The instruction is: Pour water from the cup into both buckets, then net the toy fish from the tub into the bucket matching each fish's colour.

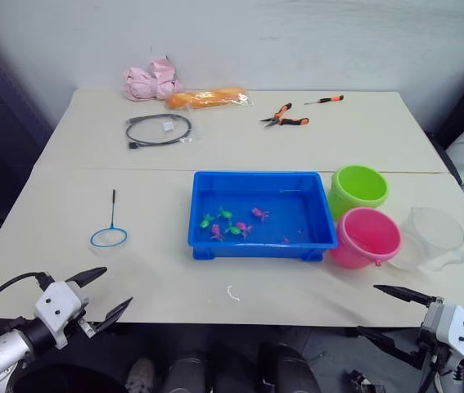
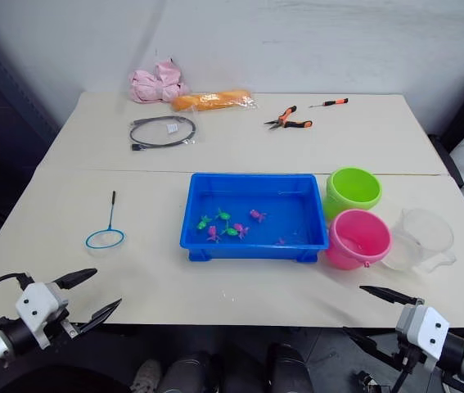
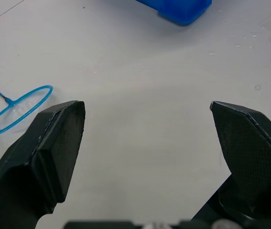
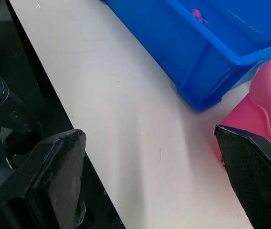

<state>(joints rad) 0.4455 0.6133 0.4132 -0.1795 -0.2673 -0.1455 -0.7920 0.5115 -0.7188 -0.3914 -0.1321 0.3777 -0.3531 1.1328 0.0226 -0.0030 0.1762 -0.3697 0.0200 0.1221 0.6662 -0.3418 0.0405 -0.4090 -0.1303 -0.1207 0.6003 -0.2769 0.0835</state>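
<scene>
A bright blue tub (image 1: 322, 239) sits mid-table, with several pink and green toy fish (image 1: 227, 223) in it. To its right stand a lime green bucket (image 1: 359, 187) and a pink bucket (image 1: 367, 237), and the clear cup (image 1: 434, 237) is right of the pink one. A blue-rimmed net (image 1: 109, 236) lies flat to the left of the tub. My left gripper (image 1: 101, 295) hangs open at the table's front left edge, below the net. My right gripper (image 1: 385, 311) is open at the front right edge, below the pink bucket and cup. Both hold nothing.
At the back of the table lie a pink cloth bundle (image 1: 151, 82), an orange bag (image 1: 207, 99), a coiled grey cable (image 1: 159, 129), orange-handled pliers (image 1: 286, 119) and a small screwdriver (image 1: 326, 100). A seam (image 1: 117, 168) crosses the tabletop behind the tub.
</scene>
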